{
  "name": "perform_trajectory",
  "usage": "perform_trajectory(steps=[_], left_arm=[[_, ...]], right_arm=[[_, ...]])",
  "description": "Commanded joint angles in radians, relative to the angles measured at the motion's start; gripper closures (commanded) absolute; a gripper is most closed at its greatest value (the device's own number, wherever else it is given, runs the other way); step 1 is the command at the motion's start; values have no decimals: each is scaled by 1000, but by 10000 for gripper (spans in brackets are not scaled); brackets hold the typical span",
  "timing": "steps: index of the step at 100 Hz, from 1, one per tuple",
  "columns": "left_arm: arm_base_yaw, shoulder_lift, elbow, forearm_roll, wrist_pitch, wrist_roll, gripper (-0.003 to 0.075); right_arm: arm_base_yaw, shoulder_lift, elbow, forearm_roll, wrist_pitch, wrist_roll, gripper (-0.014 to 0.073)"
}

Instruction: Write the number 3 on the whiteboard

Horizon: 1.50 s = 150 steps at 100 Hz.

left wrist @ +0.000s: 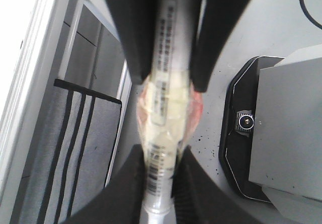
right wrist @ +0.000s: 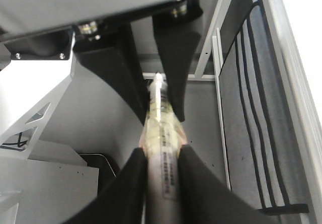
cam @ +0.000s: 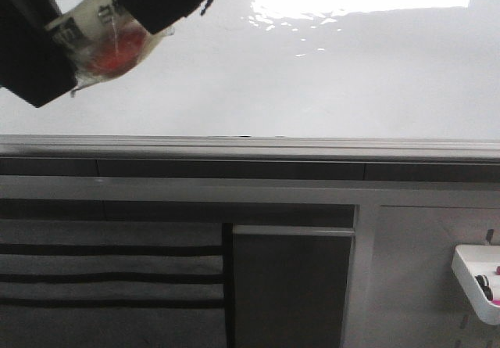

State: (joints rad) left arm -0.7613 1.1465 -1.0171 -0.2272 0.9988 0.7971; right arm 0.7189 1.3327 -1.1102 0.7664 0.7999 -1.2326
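A: Nearest us on the right, a small white tray hangs off the cabinet front, nothing to do with the job. Beyond it, the grey metal edge strip.

B: And past that the whiteboard, glossy, with a bright glare patch far right. No number 3 on it yet.

A: Far left, both arms meet on one marker pen. Left tool looks clamped on the taped barrel.

B: Right tool is pinched tight on it too, fingers flush to the barrel.

A: Light, stiff, slick plastic, I'd say. That tape wrap is the sensible grip; hold short so the tip doesn't skate on the glossy surface.
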Motion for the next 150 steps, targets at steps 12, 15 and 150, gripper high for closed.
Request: perform_trajectory(steps=[12, 15, 150], left_arm=[[-8, -21, -35, -21, -67, -12, 722], [-8, -21, -35, -21, -67, -12, 699], [285, -450, 167, 96, -266, -545, 318]], right_arm=[[2, -22, -35, 40, -12, -9, 584], [2, -22, -35, 40, -12, -9, 592], [-309, -678, 302, -530, -112, 1016, 600]])
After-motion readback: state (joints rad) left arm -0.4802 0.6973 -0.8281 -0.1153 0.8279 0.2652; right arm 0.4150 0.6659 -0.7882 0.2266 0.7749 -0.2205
